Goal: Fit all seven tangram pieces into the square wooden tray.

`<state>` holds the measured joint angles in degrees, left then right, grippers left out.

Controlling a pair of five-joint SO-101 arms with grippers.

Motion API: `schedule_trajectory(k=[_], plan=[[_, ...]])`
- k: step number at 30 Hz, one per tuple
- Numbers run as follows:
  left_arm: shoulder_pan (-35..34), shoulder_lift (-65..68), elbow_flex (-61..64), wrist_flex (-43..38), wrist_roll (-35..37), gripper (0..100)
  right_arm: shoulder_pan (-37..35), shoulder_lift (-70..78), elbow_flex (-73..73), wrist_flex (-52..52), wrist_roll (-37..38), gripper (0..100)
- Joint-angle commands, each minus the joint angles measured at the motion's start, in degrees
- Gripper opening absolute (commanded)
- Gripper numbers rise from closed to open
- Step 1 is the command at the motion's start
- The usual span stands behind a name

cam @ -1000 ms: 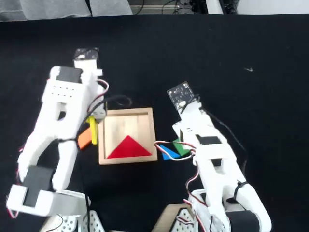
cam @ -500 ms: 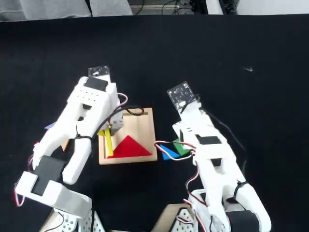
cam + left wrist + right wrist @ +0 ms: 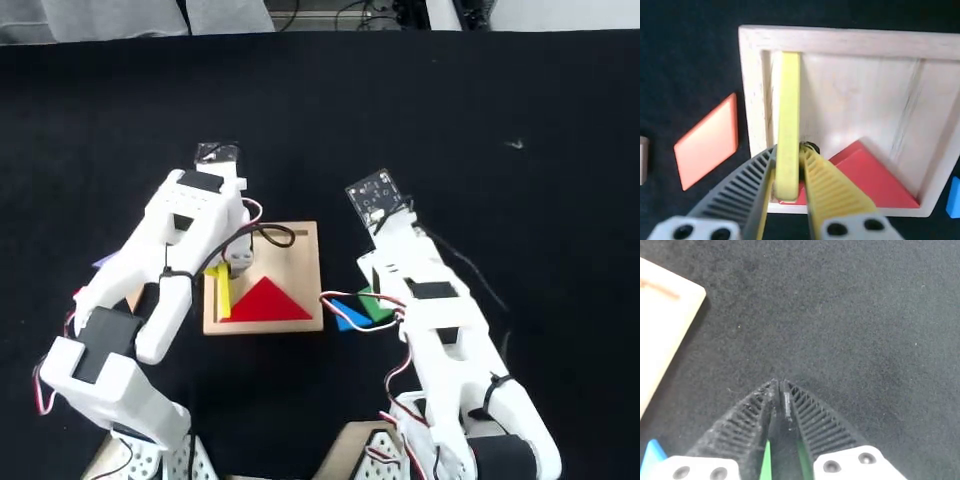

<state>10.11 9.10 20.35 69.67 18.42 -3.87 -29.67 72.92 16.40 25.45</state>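
The wooden tray (image 3: 298, 252) sits in the middle of the black surface (image 3: 480, 150). Only the red triangle (image 3: 265, 303) lies flat inside it. The left hand (image 3: 788, 150) pinches a yellow piece (image 3: 789, 100) on its edge by one tray wall. The orange piece (image 3: 707, 141), blue piece (image 3: 345, 320) and green piece (image 3: 380, 305) wait outside. The right hand (image 3: 777, 387) is pressed together, holding nothing. Most of the job looks left to do.
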Motion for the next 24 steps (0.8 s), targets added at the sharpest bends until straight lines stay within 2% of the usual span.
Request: schedule_trajectory(k=[1,13,18,24], plan=[[-1.5,-0.4,-0.7,-0.7,-2.7,3,-0.8,-2.0,0.0,-1.2,0.6,1.5],[-1.7,-0.4,-0.4,-0.5,-3.2,3,-1.8,-2.0,0.0,-1.2,0.6,1.5],[-1.8,-0.4,-2.3,4.1,-3.2,3,-1.8,-2.0,0.0,-1.2,0.6,1.5],[-4.5,-0.4,-3.2,3.7,-3.2,3,-1.8,-2.0,0.0,-1.2,0.6,1.5]])
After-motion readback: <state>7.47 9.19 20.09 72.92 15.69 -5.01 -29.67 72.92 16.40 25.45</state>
